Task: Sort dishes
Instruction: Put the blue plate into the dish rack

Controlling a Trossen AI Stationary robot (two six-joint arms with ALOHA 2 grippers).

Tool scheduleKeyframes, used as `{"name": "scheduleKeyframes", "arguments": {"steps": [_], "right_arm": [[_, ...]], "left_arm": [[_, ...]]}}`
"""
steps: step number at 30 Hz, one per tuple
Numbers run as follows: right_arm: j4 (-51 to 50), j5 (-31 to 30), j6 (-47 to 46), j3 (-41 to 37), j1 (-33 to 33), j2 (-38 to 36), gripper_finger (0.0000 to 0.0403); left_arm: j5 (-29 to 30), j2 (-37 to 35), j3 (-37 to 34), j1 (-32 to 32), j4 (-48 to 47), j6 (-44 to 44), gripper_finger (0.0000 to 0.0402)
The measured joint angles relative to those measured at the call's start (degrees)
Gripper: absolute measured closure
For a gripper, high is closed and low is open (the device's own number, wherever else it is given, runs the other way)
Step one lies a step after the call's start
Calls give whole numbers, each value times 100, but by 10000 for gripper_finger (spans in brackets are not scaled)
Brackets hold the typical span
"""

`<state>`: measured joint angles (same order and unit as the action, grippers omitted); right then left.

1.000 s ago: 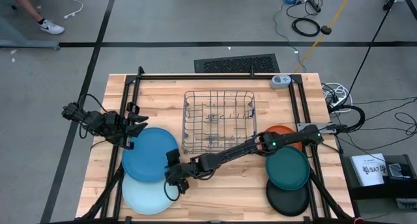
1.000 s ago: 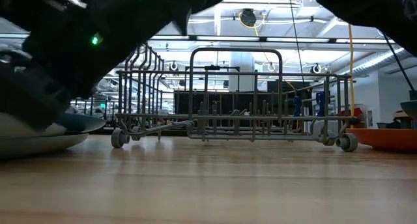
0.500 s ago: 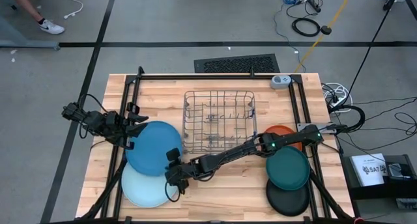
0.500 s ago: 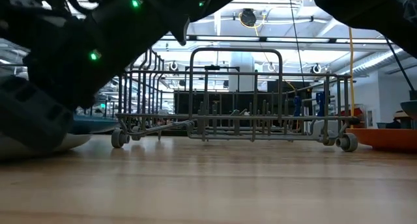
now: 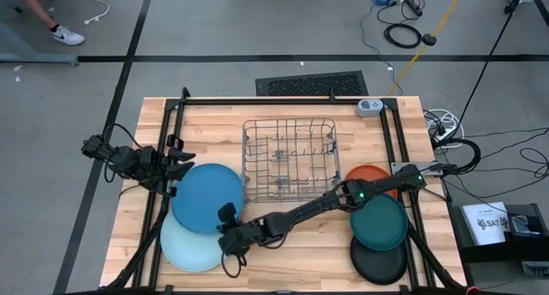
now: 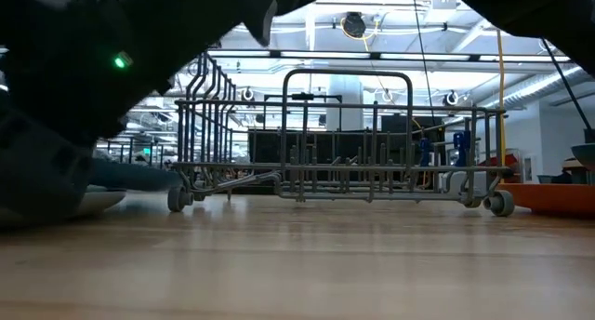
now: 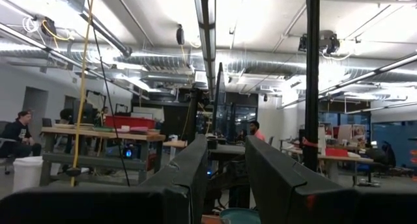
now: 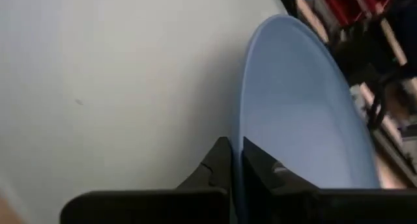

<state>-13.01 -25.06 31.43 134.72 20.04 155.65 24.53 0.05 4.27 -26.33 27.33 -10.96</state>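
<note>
Your right gripper (image 5: 227, 235) has reached across to the near-left part of the table (image 5: 300, 243), and its fingers (image 8: 260, 168) are pressed onto the thin rim of the blue plate (image 5: 206, 196), one on each face, with the rim running straight up the narrow gap between them. That plate sits tilted, its near edge over the pale blue plate (image 5: 189, 248) lying flat by the table's near-left corner. The hold is on the very edge, so the main risk is the plate pivoting or sliding out if you swing fast, then dropping onto the pale blue one. A second risk is the wire dish rack (image 5: 287, 158) at the table's middle: the lifted edge is close to its left side and could catch the wires. Your left gripper (image 5: 176, 166) waits near the left edge, just beside the blue plate's far rim, its fingers apart on nothing. The orange plate (image 5: 371, 177), teal plate (image 5: 377, 222) and black plate (image 5: 377, 262) lie overlapping along the right side.
</note>
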Motion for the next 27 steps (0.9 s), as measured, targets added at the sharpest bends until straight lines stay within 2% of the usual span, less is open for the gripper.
{"name": "scheduleKeyframes", "arguments": {"steps": [4,10,13,16,21,23,27], "right_arm": [[247,-54,358,2,128,-90,399],[605,-496,987,13,293,-294,399],[754,-511,1172,13,348,-404,399],[839,-533,1385,13,409,-525,399],[849,-931,1903,22,502,-747,399],[850,-1227,2181,22,542,-869,399],[852,-2009,2479,24,587,-1226,399]], "left_arm": [[4,0,0,-2,45,-18,297],[43,0,0,-2,221,-46,297],[-169,0,-4,-2,735,-46,297],[-896,0,-4,-1,1707,-37,297],[-2616,0,-4,-2,2773,17,297],[-2944,0,-4,-2,2828,121,297],[-3168,0,-4,0,2778,157,297]]}}
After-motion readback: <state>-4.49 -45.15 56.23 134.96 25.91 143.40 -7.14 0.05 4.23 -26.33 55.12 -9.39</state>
